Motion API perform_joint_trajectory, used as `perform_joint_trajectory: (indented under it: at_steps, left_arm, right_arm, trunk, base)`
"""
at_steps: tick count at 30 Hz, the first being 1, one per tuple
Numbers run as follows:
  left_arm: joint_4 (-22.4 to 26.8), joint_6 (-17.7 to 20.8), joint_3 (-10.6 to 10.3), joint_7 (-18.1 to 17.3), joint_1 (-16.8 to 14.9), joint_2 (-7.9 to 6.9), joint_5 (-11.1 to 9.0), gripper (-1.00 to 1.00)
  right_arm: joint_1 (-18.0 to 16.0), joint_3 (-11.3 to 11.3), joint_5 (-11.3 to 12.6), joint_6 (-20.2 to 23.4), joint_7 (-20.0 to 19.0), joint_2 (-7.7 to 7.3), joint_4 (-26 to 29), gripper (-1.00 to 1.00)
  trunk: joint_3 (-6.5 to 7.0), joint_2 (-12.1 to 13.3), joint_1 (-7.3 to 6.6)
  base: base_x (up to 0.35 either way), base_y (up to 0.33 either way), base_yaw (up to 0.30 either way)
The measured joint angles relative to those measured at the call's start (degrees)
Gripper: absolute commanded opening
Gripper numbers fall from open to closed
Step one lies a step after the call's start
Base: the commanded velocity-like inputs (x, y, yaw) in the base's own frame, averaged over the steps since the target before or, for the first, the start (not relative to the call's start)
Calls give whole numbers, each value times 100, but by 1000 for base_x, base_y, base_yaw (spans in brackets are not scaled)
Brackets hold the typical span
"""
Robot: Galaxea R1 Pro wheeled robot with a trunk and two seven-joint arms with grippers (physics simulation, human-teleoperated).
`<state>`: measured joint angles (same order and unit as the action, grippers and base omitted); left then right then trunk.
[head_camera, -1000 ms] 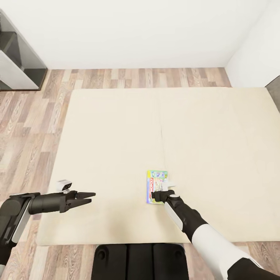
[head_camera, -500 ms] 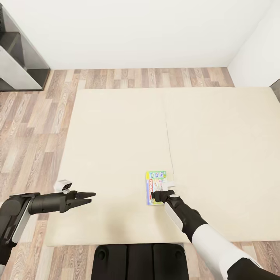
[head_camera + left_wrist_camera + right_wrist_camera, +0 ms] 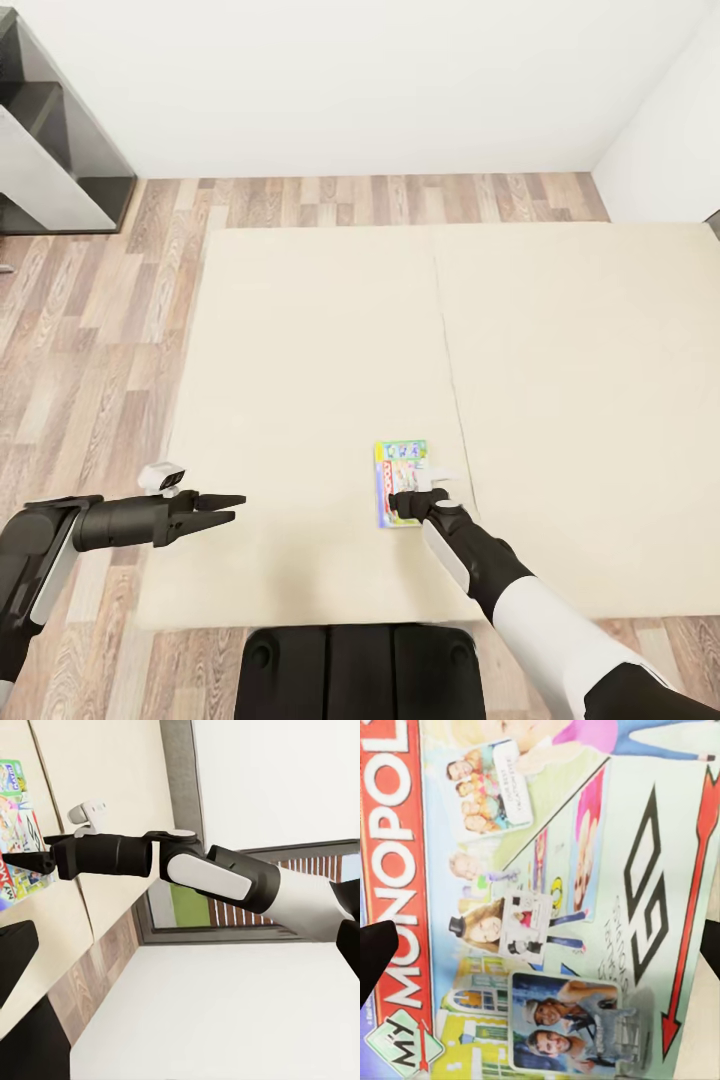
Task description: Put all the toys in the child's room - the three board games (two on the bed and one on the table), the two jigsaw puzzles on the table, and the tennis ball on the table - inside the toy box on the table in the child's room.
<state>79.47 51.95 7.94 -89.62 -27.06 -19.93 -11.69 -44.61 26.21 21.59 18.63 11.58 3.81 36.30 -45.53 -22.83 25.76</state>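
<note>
A board game, its busy print lettered MONOPOLY in the right wrist view, is held in the right gripper above the beige mattress of the bed, near the near edge and just left of the mattress seam. The right gripper is at the box's near end, its arm reaching forward and inward from the robot's right shoulder with the wrist bent down toward the mattress. In the right wrist view the box lies close beneath the camera, with one dark fingertip at either edge of the picture, so the fingers appear spread wide on either side of it, holding it.

The step in hand looks to be carrying this game, already picked up, to the toy box. The next move likely calls for keeping a firm grip on the flat box and carrying it on toward the toy box, since a poor grip could let it slide or tip.

The left gripper hangs level over the left part of the mattress, pointing to the robot's right, its fingers parted and holding nothing; the left arm is bent at the elbow beside the bed's edge, above the wood plank floor.
</note>
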Motion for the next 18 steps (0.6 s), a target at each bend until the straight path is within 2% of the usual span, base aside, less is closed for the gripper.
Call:
perform_joint_trajectory:
  at_steps: [6,18]
  left_arm:
    - [-2,0,0,0,0,0,-1,100]
    - [1,0,-1,0,0,0,-1,100]
  right_arm:
    - [0,6,-1,0,0,1,0,100]
    - [0,9,4,-1,0,2,-1,100]
  trunk:
    - [0,0,0]
    - [0,0,-1]
  base:
    - [-58,111,0]
    - [-5,9,0]
